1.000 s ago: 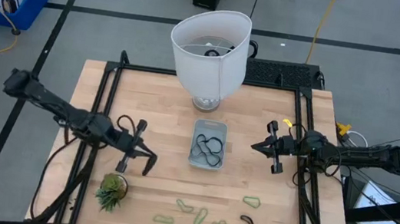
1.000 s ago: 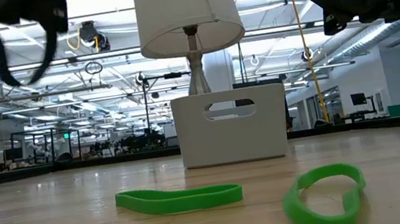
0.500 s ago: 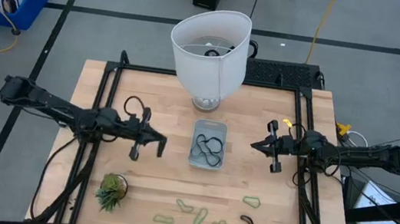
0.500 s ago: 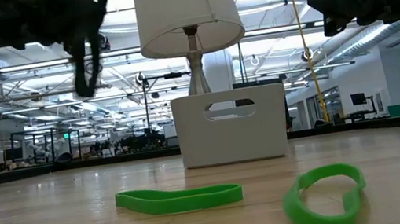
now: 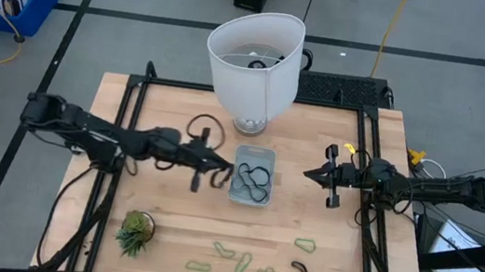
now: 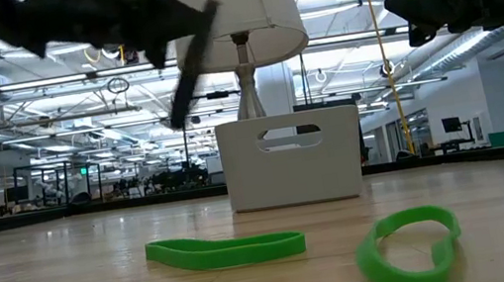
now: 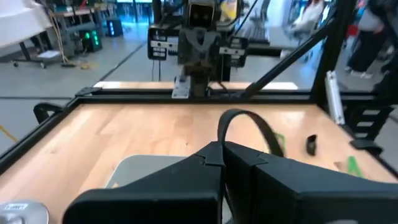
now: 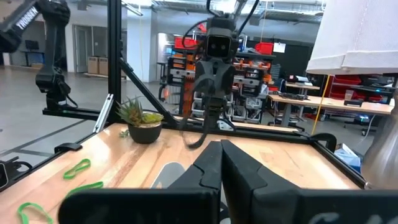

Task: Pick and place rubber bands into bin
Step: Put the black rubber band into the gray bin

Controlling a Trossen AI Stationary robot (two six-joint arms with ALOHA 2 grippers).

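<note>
Left tool sits clamped on a dark rubber band, hanging just off the left edge of the bin. That bin's mid-bench, in front of the lamp, with dark bands already inside. Green bands lie scattered along the bench's front edge, near a small dark one. Right tool hovers right of the bin, fingers together, holding nothing.

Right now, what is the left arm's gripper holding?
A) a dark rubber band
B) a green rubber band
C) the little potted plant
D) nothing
A: the left gripper is shut on a dark rubber band, whose loop dangles beside the bin.
</note>
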